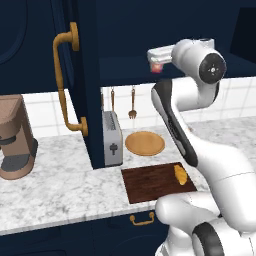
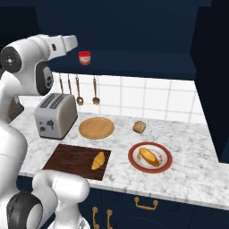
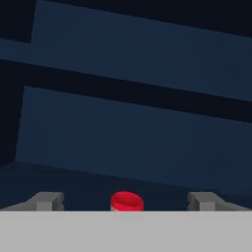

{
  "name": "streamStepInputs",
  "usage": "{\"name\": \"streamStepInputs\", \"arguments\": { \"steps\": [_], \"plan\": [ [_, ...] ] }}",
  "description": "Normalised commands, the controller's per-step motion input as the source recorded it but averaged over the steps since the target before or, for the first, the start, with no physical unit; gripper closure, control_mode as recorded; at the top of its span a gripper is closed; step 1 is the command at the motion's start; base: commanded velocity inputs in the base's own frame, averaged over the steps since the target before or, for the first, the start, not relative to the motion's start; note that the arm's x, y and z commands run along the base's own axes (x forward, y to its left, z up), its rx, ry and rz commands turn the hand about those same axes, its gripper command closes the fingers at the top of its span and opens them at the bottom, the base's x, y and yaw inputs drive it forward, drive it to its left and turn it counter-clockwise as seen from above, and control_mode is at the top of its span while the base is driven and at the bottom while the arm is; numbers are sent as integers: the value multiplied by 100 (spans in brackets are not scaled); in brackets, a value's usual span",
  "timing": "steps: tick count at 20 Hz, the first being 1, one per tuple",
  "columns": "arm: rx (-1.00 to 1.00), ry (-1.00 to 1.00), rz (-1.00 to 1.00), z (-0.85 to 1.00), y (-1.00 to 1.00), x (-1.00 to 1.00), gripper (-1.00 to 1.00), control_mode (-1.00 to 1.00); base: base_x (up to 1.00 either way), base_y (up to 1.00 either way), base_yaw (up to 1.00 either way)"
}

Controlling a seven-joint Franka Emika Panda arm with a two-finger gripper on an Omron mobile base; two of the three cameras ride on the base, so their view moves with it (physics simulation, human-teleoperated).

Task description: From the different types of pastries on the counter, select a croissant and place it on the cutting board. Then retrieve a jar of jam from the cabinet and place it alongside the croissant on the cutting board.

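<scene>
Croissant (image 2: 98,160) already lies on the cutting board (image 2: 71,159), near its right edge, so the first half looks done; the jam half is under way. Cabinet door (image 1: 82,75) is swung open, which is why the jar of jam (image 2: 84,57) is visible on the lower cabinet shelf, above the cutting board. Arm is raised to shelf height with the gripper (image 3: 127,201) pointed into the cabinet (lined up for a level reach). Fingers (image 3: 47,200) are spread wide, holding nothing; the jar sits centred between them but further in, not touched. Counts: one jar, one croissant, one round brown bun (image 2: 139,126) right of the board, one oblong loaf (image 2: 149,156) on a red-rimmed plate (image 2: 133,162), one toaster (image 2: 54,115), one round wooden plate (image 2: 96,127).
</scene>
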Motion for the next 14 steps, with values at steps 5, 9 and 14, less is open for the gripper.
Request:
{"name": "streamStepInputs", "arguments": {
  "steps": [5,9,14],
  "plan": [
    [4,51,-10,37,-5,62,-100,-100,0,0,0],
    [0,1,0,-27,-2,0,-100,-100,0,0,0],
    [7,0,0,-84,-51,-4,-100,-100,0,0,0]
  ]
}}
